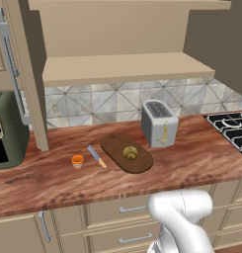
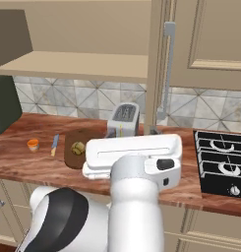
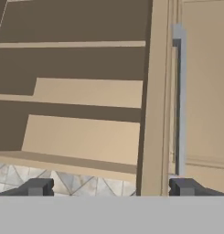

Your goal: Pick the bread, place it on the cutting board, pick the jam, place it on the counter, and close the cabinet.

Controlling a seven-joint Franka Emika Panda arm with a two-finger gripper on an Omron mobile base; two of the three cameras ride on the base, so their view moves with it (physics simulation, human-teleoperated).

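Observation:
The bread (image 1: 130, 153) (image 2: 78, 147), a small olive-brown lump, lies on the dark oval cutting board (image 1: 112, 145) (image 2: 70, 155). The orange jam (image 1: 77, 161) (image 2: 33, 144) stands on the wood-grain counter (image 1: 53, 180) (image 2: 23, 162), left of the board. The beige cabinet (image 1: 127, 69) (image 3: 81, 91) is open, with bare shelves. One door stands out at the left (image 1: 31, 74), another (image 2: 156, 64) (image 3: 152, 91) with a grey bar handle (image 2: 167, 69) (image 3: 178, 100). My gripper (image 3: 112, 188) is open and holds nothing; it is raised and faces that door's edge and handle.
A small knife (image 1: 97, 156) (image 2: 54, 145) lies between jam and board. A silver toaster (image 1: 159, 123) (image 2: 124, 119) stands behind the board, a black stove (image 1: 231, 128) (image 2: 220, 157) to the right, and a dark green appliance (image 1: 6, 131) at the far left.

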